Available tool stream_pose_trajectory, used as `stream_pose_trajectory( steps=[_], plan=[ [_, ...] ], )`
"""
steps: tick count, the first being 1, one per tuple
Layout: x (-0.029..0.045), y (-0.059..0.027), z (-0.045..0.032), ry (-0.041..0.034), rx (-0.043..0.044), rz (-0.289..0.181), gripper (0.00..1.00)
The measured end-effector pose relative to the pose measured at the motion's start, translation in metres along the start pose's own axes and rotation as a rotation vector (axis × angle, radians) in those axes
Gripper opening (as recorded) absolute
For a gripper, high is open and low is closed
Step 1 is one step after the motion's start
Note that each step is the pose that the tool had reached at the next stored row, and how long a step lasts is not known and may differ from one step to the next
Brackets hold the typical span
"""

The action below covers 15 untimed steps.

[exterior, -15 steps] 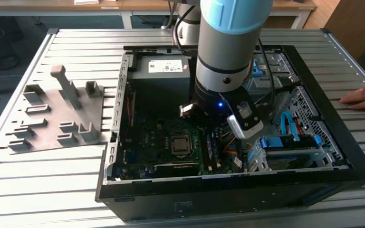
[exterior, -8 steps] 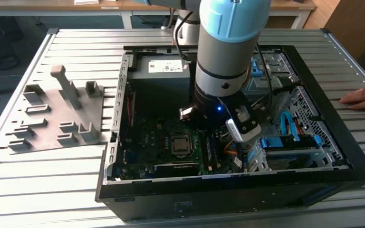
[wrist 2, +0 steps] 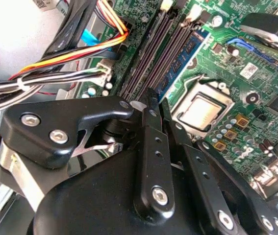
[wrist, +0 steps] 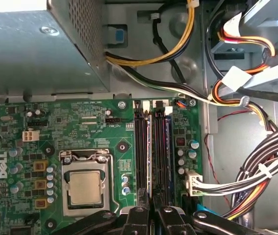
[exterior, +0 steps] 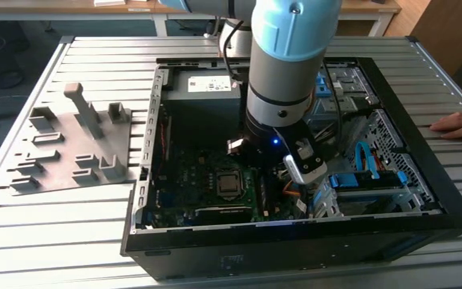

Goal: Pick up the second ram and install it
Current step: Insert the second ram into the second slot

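One tool point(wrist: 152, 209), pinched almost shut on the ram point(wrist 2: 179, 62), which stands on edge in the motherboard point(wrist: 80, 117) memory slots near the CPU point(wrist: 85, 188). In the exterior view the arm point(exterior: 283, 78) reaches into the open case point(exterior: 295, 253) on the worktop point(exterior: 55, 241) and hides the tool tip. Fingers point(wrist 2: 151, 147) cover the ram's near end; seating depth unclear.

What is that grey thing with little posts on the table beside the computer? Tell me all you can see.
The grey plastic holder tray is a flat matte plate carrying several low slotted brackets and one tall thin post. It lies flat on the slatted metal table, at the exterior view's left of the open black computer case, close beside it; whether they touch cannot be told.
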State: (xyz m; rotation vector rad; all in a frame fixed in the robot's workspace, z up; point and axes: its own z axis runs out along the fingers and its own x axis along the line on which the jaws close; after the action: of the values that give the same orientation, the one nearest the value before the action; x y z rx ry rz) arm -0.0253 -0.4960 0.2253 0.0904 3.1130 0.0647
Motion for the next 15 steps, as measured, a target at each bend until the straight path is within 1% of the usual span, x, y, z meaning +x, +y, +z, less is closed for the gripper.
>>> stream_pose_trajectory(
  steps=[5,15],
  plan=[
    [0.0003,0.0001,0.0057,0.0000,0.0007,0.000,0.14],
    [0.0008,0.0017,0.0103,-0.0001,0.0007,0.000,0.14]
  ],
)
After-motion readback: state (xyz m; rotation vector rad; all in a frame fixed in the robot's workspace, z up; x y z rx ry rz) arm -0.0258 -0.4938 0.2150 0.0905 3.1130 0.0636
